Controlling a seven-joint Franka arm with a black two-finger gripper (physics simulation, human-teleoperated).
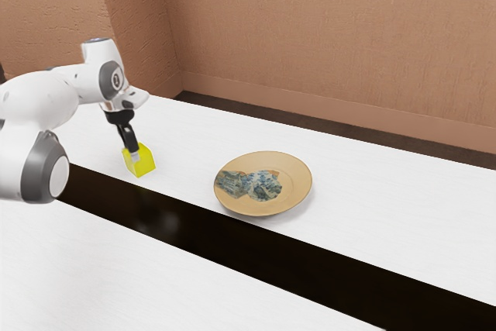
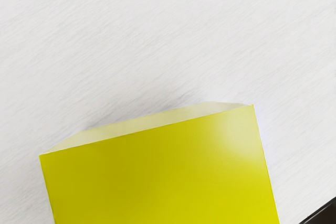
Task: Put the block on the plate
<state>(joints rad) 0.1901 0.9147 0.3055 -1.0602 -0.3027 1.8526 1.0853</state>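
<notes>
Yellow block (image 1: 145, 166), one; tan plate (image 1: 294, 179), one.

A white table (image 1: 403, 207), a dark band (image 1: 310, 265) (perhaps a gap), brown wall (image 1: 325, 36).

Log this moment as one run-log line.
gripper: at yellow block, grip unclear | block: off the blue-patterned tan plate | plate: on white table | placement: not done
</notes>
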